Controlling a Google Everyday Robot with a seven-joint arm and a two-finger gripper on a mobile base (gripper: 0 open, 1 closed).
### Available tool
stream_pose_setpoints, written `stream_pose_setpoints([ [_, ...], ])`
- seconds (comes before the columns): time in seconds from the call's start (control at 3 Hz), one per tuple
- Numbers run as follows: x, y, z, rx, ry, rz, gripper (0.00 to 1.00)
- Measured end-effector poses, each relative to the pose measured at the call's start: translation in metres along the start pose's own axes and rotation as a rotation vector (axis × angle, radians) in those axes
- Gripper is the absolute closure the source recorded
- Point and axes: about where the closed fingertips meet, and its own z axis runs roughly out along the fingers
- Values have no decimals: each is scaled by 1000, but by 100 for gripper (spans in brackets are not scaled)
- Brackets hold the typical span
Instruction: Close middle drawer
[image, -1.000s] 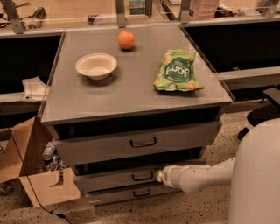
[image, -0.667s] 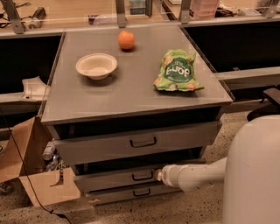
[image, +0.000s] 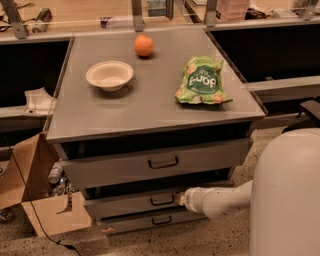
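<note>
The middle drawer (image: 125, 204) is the mid-height grey front with a small dark loop handle (image: 162, 200), below the tall, wide top drawer (image: 115, 167). Its front sits back from the top drawer's front, which sticks out further. My gripper (image: 181, 199) is at the end of my white arm (image: 217, 200), right at the middle drawer's front panel, just right of its handle. The fingertips are against the panel.
The narrow bottom drawer (image: 125, 223) stands slightly out. On the cabinet top (image: 150, 107) are a white bowl (image: 109, 75), an orange (image: 143, 45) and a green snack bag (image: 202, 81). A cardboard box (image: 35, 200) stands on the floor at the left. My white body (image: 287, 195) fills the lower right.
My white body has moved left and takes up more of the lower right. The gripper stays at the middle drawer's front, with hardly any shift.
</note>
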Motion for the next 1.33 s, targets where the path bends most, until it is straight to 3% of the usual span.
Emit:
stream_pose_setpoints([
  [1.33,1,8,6,-18,-21,-7,100],
])
